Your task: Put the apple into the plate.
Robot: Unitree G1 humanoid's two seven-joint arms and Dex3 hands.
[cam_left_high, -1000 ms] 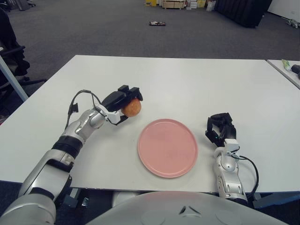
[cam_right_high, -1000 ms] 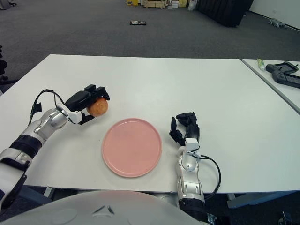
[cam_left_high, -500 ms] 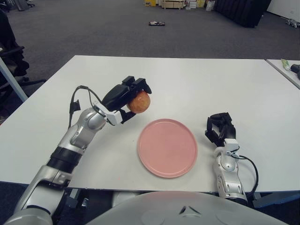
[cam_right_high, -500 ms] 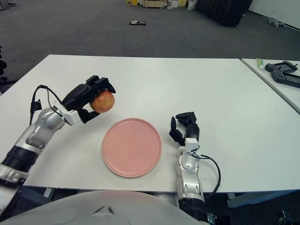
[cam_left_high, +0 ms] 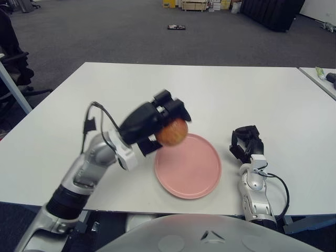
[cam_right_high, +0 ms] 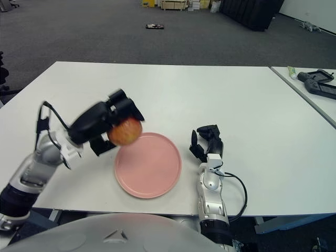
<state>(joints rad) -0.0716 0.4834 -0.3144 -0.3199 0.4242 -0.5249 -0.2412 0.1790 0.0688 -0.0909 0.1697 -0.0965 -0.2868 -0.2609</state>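
My left hand (cam_left_high: 157,122) is shut on a red-orange apple (cam_left_high: 172,132) and holds it in the air above the left rim of the pink plate (cam_left_high: 194,170). The same hand (cam_right_high: 113,118), apple (cam_right_high: 125,132) and plate (cam_right_high: 152,168) show in the right eye view. The plate lies flat near the front edge of the white table (cam_left_high: 220,89) and holds nothing. My right hand (cam_left_high: 247,144) rests on the table just right of the plate, fingers curled, holding nothing.
A second table (cam_right_high: 310,84) stands at the right with a black controller (cam_right_high: 317,81) and a small tube (cam_right_high: 292,71) on it. An office chair (cam_left_high: 13,58) is at the far left. A dark object (cam_left_high: 176,26) lies on the floor beyond.
My left hand has lifted the apple off the table and carried it right and toward me, from left of the plate to over its left rim. The right hand has not moved.
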